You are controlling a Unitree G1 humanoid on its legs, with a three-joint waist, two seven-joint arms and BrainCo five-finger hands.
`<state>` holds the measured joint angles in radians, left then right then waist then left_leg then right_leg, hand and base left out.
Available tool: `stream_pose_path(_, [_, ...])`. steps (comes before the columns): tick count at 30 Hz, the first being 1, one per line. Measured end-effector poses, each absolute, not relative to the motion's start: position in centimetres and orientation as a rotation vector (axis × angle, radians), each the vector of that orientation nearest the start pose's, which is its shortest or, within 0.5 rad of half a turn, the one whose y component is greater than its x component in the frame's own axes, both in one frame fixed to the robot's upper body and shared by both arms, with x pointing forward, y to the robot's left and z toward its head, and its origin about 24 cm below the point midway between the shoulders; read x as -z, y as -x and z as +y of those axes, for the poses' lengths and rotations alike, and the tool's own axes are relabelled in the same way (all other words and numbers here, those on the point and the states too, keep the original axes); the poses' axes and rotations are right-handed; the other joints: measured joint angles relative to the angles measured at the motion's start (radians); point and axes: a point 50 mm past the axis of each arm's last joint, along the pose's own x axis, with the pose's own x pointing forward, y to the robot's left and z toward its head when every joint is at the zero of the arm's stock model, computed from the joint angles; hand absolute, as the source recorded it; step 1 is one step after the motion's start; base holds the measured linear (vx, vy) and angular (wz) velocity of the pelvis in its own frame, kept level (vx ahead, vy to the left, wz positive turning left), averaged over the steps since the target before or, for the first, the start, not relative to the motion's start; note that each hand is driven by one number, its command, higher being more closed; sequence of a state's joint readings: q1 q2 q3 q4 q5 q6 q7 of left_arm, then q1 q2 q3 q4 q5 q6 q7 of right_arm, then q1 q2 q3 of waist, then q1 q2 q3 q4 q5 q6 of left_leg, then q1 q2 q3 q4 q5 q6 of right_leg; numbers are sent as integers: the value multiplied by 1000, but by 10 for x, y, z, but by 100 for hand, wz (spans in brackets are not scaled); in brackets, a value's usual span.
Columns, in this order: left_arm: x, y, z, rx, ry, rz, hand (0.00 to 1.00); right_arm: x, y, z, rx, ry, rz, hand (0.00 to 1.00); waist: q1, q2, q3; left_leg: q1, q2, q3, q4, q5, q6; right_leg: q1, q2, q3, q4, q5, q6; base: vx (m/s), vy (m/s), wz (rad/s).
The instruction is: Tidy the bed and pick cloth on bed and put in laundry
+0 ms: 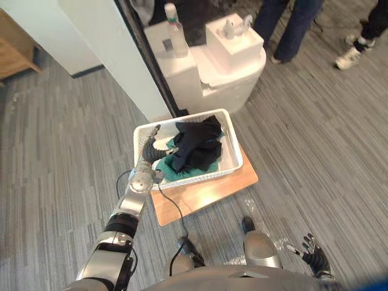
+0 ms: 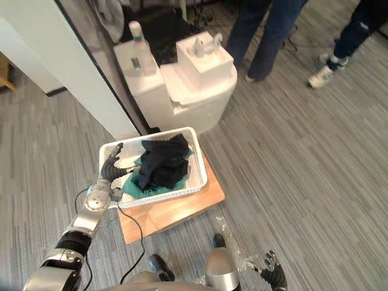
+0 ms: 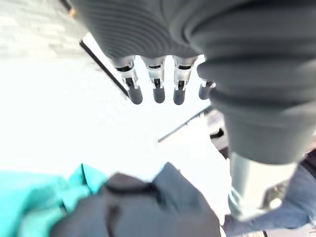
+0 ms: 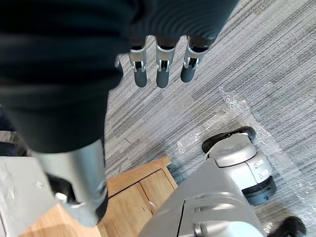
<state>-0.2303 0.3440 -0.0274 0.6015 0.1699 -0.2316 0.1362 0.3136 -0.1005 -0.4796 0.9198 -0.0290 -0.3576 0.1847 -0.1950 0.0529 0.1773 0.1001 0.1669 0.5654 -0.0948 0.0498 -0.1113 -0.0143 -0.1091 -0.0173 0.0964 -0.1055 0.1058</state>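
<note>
A white laundry basket [image 1: 234, 159] stands on a small wooden cabinet. In it lies a crumpled black cloth [image 1: 197, 145] on top of a teal cloth [image 1: 176, 173]. My left hand [image 1: 150, 150] reaches into the basket's left end, fingers [image 3: 158, 90] straight, with nothing in them; the black cloth [image 3: 148, 207] and teal cloth [image 3: 34, 197] lie just past it. Down at my side over the bare floor hangs my right hand [image 1: 314, 254], its fingers [image 4: 160, 69] straight and empty.
Right behind the basket stands a white rounded unit [image 1: 233, 66] with a bottle [image 1: 174, 24] on it, beside a white wall panel [image 1: 109, 42]. A person's legs [image 1: 291, 30] and another's shoe [image 1: 348, 57] stand at the back right. Grey plank floor surrounds the cabinet.
</note>
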Motion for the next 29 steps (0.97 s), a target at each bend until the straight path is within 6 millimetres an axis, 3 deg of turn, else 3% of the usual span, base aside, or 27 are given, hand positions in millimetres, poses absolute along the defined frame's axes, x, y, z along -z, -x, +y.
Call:
stream_pose_path(5, [-10,-276,253,-106,-505,124,0,137,-14,-263,410,-23,888,0,27,-20,-39,26,-3,-43,-3,2,1,62,-3,-39,-29,-1,-1,9,-8,24])
stream_pose_path(11, [-4,-255,270,-130,-357,155,0,135,-13,-263,395,14,855,0,48,-20,-62,41,-10,-89,-9,3,2,105,-10,-79,-47,-4,-6,-10,-7,21])
stream_pose_path(15, [30,-213,283,-213,-233,286,0,131,-21,-258,350,40,784,0,64,-31,-80,48,-11,-113,-10,3,2,128,-11,-97,-49,-12,-8,7,-8,13])
stream_pose_path(18, [62,-180,281,-289,-106,414,0,130,-26,-251,293,56,756,0,100,-45,-89,58,-13,-123,-10,2,1,146,-12,-105,-48,-21,-10,-1,-9,16])
stream_pose_path(20, [82,-155,278,-345,-34,505,0,131,-30,-244,255,62,743,0,106,-55,-96,60,-16,-148,-10,2,1,163,-15,-130,-45,-30,-10,7,-14,37])
stream_pose_path(25, [128,-84,255,-480,168,753,0,133,-55,-230,173,66,716,0,155,-66,-109,64,-33,-195,-11,3,2,199,-32,-171,-44,-45,-7,4,4,27])
stream_pose_path(29, [146,-47,245,-546,242,890,0,135,-74,-225,145,52,713,0,179,-62,-111,61,-37,-218,-11,5,6,204,-36,-190,-38,-52,-6,-14,-4,16])
